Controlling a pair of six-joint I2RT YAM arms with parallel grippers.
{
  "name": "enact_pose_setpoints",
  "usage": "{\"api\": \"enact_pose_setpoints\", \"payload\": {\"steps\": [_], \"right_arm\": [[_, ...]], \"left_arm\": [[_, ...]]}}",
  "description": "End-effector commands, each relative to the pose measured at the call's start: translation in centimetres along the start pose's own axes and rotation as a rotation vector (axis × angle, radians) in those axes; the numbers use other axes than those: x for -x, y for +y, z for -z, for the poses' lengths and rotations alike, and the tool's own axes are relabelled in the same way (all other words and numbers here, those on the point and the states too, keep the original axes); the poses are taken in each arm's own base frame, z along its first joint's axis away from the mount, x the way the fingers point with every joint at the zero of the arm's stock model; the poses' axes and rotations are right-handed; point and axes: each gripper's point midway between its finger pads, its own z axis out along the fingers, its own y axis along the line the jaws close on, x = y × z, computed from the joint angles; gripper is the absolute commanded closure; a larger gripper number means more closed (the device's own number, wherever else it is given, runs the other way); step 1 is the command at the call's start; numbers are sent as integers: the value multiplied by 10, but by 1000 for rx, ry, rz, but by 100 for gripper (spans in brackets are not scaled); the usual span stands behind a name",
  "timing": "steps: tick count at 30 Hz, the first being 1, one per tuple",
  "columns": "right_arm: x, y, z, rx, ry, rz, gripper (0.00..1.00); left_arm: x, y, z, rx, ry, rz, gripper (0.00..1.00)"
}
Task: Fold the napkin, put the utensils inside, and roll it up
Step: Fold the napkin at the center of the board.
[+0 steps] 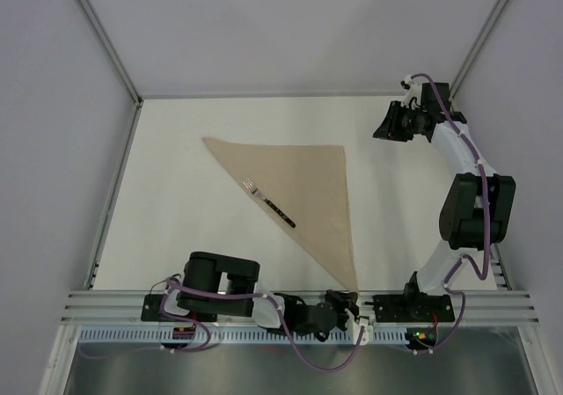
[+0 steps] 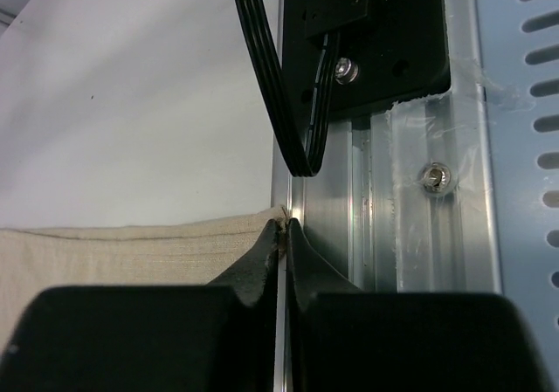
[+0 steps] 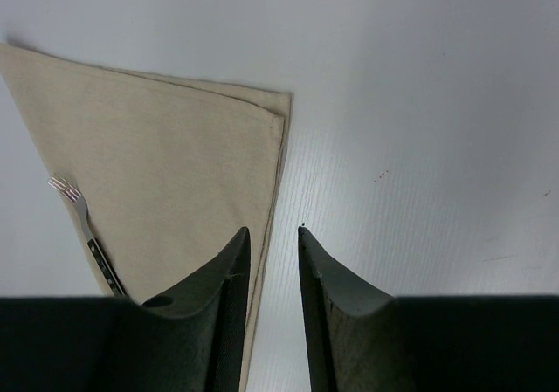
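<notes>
The triangular napkin (image 1: 303, 179) lay on the white surface (image 1: 167, 228), the fork (image 1: 269, 203) along its slanted left edge. The left end effector (image 2: 284, 228) was clamped on the napkin's near corner. The right end effector (image 3: 272, 235) hovered by the far-right corner, fingers apart.

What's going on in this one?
The napkin lies folded into a triangle on the table, with the fork resting along its long edge. The left end effector is shut on the napkin's near corner, by the front rail. The right end effector hangs open near the far right corner, holding nothing. Rolling has not begun.
</notes>
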Motion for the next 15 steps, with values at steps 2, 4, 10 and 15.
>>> {"api": "enact_pose_setpoints", "payload": {"steps": [2, 4, 10, 15], "right_arm": [[11, 10, 12, 27, -44, 2, 66], [11, 10, 12, 27, -44, 2, 66], [10, 9, 11, 25, -40, 2, 66], [9, 10, 11, 24, -40, 2, 66]], "left_arm": [[23, 33, -9, 118, -42, 70, 98], [30, 38, -8, 129, -52, 90, 98], [48, 56, -7, 168, -83, 176, 98], [57, 85, -2, 213, -97, 286, 98]]}}
